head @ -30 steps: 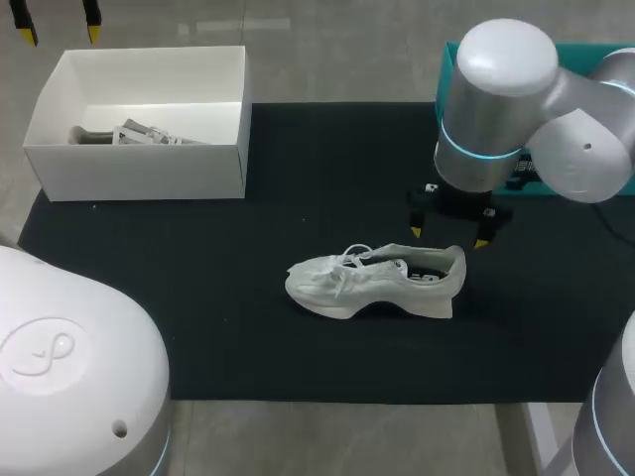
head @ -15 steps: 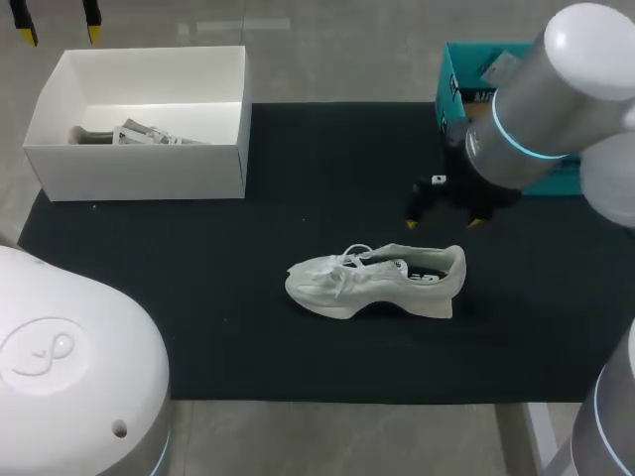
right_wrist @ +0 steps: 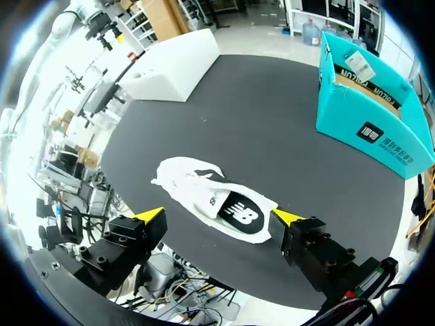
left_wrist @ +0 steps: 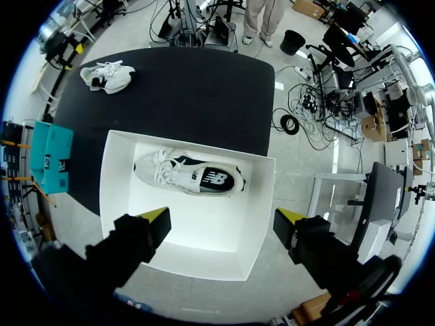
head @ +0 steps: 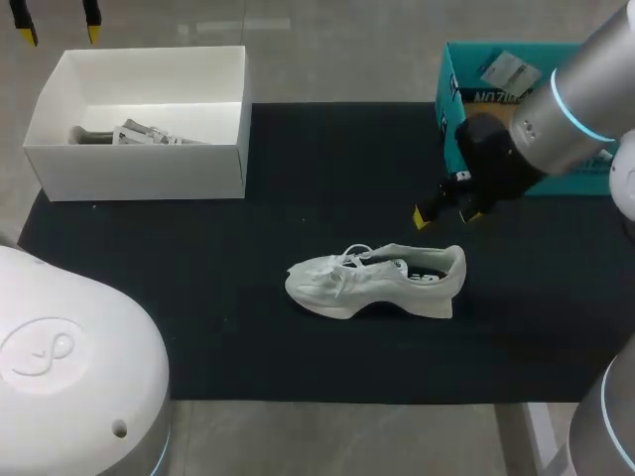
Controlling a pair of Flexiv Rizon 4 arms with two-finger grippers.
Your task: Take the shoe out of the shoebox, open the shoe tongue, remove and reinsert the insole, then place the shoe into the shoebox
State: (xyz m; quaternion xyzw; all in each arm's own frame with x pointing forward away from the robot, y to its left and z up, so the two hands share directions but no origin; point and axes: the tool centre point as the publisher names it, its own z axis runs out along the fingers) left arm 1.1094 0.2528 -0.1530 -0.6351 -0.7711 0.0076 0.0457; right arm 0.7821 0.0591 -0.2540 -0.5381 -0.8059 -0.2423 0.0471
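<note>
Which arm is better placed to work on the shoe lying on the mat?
Right. The right pincer hangs open just beyond the heel of the shoe; the left pincer is far off, above the white shoebox.

You were working in a robotics lab, and the table itself showed it. Your left arm (head: 69, 367) and right arm (head: 585, 99), grey-white with lit blue rings at the joints, flanked a black mat (head: 298, 159). On it a test set was laid well apart: one white shoe (head: 377, 283), an open white shoebox (head: 139, 171) holding a second shoe (left_wrist: 190, 178), and a teal box (head: 448, 89).
</note>
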